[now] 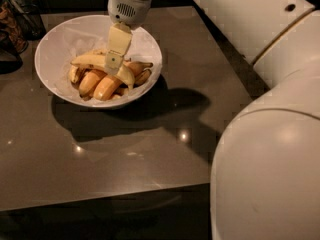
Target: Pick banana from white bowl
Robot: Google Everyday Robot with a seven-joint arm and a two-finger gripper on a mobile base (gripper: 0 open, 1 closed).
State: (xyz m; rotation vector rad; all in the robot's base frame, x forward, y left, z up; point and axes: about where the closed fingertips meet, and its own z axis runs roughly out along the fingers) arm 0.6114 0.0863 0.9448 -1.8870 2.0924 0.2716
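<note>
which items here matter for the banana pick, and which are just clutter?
Job:
- banana, the long pale one on top
- white bowl holding it
- gripper, open, still above the banana

Lying about:
- shorter orange bananas, same bowl
- dark items at the table edge

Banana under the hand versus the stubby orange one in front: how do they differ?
The long banana is pale yellow; the stubby banana is deeper orange. The long banana is slender and curved, lying across the pile; the stubby banana is shorter and thicker. The hand sits over the long banana only. Both lie in the white bowl.
</note>
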